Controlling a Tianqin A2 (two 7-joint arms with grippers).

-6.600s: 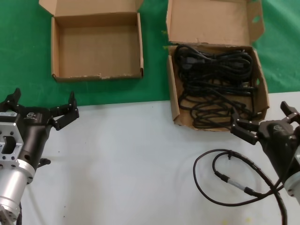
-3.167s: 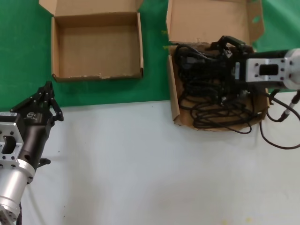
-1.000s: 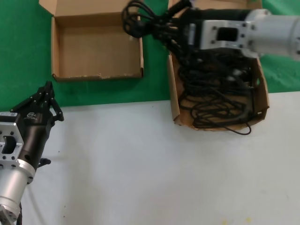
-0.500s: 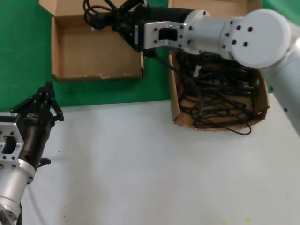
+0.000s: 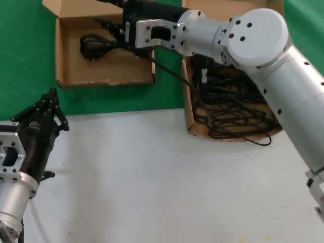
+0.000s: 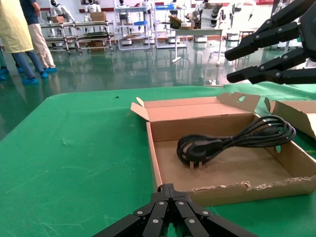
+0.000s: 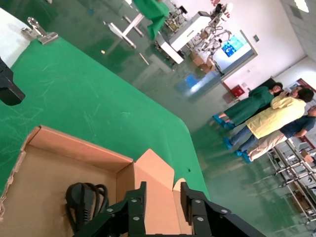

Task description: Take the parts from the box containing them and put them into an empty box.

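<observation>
One black power cord (image 5: 95, 43) lies looped inside the smaller box (image 5: 58, 55); it also shows in the left wrist view (image 6: 232, 140) and the right wrist view (image 7: 84, 202). My right gripper (image 5: 114, 15) hangs open and empty just above that box's far right corner; its jaws stand apart in the right wrist view (image 7: 163, 190) and in the left wrist view (image 6: 228, 65). Several more cords (image 5: 233, 101) fill the bigger box (image 5: 188, 111), partly hidden by my right arm. My left gripper (image 5: 48, 109) is shut and empty, parked at the near left (image 6: 170, 190).
The boxes stand on a green mat (image 5: 25, 61); the white table (image 5: 152, 177) lies in front. A thin black robot wire (image 5: 172, 73) hangs from my right arm across the gap between the boxes. My right arm spans above the bigger box.
My right gripper carried a cord leftward from above the bigger box to the smaller box and let it go. The cord now lies in the smaller box. The left arm has not moved.
</observation>
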